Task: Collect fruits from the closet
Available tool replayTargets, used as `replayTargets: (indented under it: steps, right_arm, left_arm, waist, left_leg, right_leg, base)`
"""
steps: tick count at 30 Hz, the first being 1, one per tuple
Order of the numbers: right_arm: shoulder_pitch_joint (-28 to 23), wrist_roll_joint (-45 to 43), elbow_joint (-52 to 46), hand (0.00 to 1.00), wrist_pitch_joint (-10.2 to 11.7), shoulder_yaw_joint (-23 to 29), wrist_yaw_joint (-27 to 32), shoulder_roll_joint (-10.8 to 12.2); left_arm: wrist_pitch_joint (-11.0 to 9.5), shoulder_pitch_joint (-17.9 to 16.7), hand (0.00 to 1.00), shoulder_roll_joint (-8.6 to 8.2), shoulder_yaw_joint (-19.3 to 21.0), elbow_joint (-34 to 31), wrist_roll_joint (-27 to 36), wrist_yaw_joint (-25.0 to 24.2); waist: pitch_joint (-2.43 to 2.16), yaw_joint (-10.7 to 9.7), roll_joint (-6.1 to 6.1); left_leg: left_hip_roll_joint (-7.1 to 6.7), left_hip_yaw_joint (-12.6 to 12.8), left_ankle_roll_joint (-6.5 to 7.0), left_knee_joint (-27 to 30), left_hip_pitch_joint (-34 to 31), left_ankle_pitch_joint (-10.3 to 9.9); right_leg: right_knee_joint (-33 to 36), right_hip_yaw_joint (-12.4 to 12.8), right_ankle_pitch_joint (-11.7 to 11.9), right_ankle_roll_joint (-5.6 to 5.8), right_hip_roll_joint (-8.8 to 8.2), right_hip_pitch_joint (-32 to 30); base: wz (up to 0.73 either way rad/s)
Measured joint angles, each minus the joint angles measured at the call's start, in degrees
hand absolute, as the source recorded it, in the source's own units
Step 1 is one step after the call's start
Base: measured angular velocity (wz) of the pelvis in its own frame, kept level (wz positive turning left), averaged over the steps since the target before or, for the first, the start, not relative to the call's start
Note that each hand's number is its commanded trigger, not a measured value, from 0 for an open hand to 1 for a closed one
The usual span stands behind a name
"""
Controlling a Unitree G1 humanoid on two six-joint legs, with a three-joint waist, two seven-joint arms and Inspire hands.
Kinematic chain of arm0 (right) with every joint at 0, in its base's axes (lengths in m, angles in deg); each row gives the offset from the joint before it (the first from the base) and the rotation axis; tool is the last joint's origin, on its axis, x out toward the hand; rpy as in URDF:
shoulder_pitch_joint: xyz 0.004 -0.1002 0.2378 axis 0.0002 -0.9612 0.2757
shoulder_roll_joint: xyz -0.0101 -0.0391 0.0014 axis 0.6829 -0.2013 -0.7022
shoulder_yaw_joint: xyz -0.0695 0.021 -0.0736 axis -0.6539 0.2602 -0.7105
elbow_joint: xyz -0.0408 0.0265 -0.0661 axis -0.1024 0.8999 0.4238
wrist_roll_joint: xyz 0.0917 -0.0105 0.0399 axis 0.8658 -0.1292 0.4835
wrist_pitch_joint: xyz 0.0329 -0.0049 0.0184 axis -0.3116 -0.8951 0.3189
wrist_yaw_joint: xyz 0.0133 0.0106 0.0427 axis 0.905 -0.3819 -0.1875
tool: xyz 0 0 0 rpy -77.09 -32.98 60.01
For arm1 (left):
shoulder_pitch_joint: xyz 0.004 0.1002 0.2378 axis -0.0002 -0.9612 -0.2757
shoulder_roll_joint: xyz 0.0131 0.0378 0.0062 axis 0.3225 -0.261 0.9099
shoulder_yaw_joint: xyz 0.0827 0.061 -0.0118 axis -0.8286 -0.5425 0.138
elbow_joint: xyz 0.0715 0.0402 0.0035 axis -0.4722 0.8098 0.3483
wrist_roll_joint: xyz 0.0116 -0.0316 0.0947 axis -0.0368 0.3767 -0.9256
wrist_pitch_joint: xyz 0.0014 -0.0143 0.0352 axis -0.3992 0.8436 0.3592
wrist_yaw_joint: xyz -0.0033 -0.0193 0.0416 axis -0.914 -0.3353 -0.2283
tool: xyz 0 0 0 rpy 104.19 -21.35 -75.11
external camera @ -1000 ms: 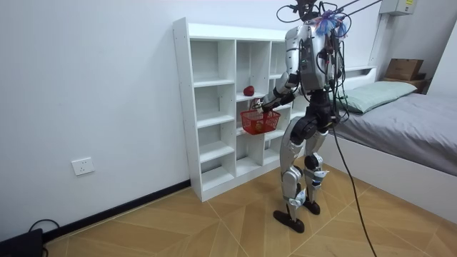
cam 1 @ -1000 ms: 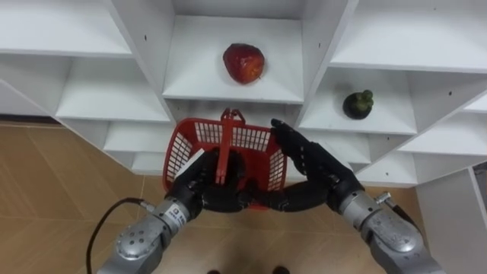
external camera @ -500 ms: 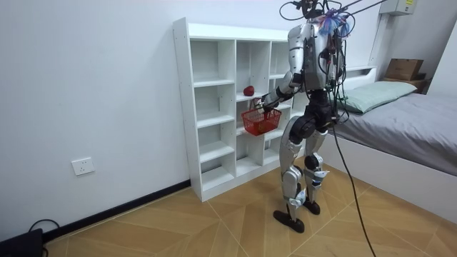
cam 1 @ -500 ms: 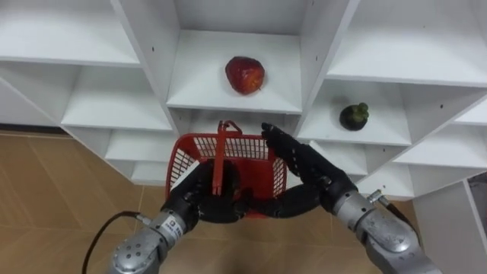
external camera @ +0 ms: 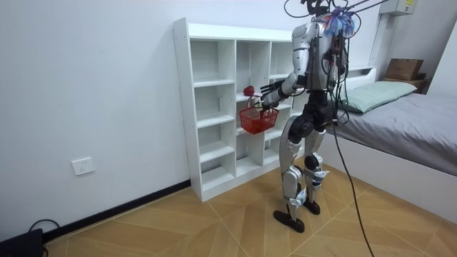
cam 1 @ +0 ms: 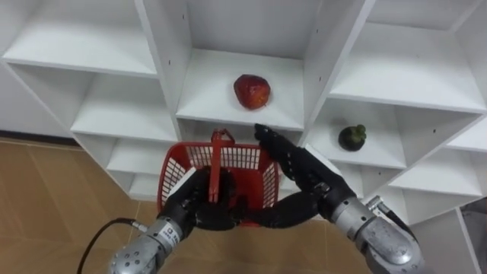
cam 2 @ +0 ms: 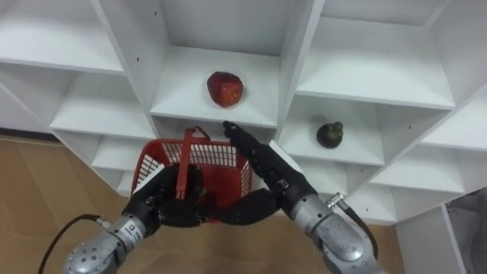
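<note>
Left hand (cam 1: 196,202) curled round the basket (cam 1: 228,158) handle. Right hand (cam 1: 295,166) flat, fingers straight, extended over the basket rim toward the red fruit (cam 1: 252,90), short of it.

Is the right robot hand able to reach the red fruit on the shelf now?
Probably yes. The right robot hand, open, points toward the red fruit from just below its shelf; the compartment's front is open and nothing stands between them.

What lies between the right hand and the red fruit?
Bare white shelf, by the left eye view: nothing stands between the right hand and the red fruit.
</note>
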Motion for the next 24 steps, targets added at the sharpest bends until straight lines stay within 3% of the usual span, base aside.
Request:
replayTargets:
  steps: [6, 15, 18, 24]
  right_arm:
    - [0.0, 0.0, -3.7, 0.0, -0.2, 0.0, -0.4, -0.3]
    - [0.0, 0.0, -5.7, 0.0, -0.3, 0.3, -1.5, -0.2]
    - [0.0, 0.1, -5.7, 0.0, -0.3, 0.4, -1.3, -0.1]
    - [0.0, 0.1, -7.7, 0.0, -0.3, 3.2, 0.7, 0.1]
  left_arm:
    - [0.0, -0.4, 1.0, -0.16, 2.0, 0.1, 0.0, 0.1]
    - [0.0, -2.3, 1.0, -0.26, 2.3, 0.1, 0.1, -0.1]
    - [0.0, -2.8, 1.0, -0.37, 3.2, 0.1, 0.0, -0.1]
    - [0.0, -3.0, 1.0, 0.09, 4.3, 0.1, -1.2, 0.1]
  waist:
    - [0.38, 0.3, -1.19]
    - [0.39, 1.4, -1.45]
    - [0.62, 1.6, -2.01]
    - [0.61, 1.5, -2.75]
  left_leg:
    - [0.03, 0.1, -0.38, -0.5, 2.4, -0.2]
    - [0.05, 0.1, -0.44, -1.1, 3.6, -0.3]
    - [0.04, 0.1, -0.45, -1.2, 3.5, -0.3]
    - [0.02, 0.0, -0.44, -1.2, 3.4, -0.3]
  right_leg:
    - [-0.7, 0.2, 0.0, 0.05, 0.36, 2.4]
    - [-1.2, 0.3, 0.0, 0.05, 0.46, 3.6]
    - [-1.3, 0.4, 0.0, 0.06, 0.5, 3.5]
    - [-1.3, 0.4, 0.0, 0.06, 0.4, 3.5]
  base:
    - [-0.02]
    - [0.0]
    - [0.0]
    - [0.0]
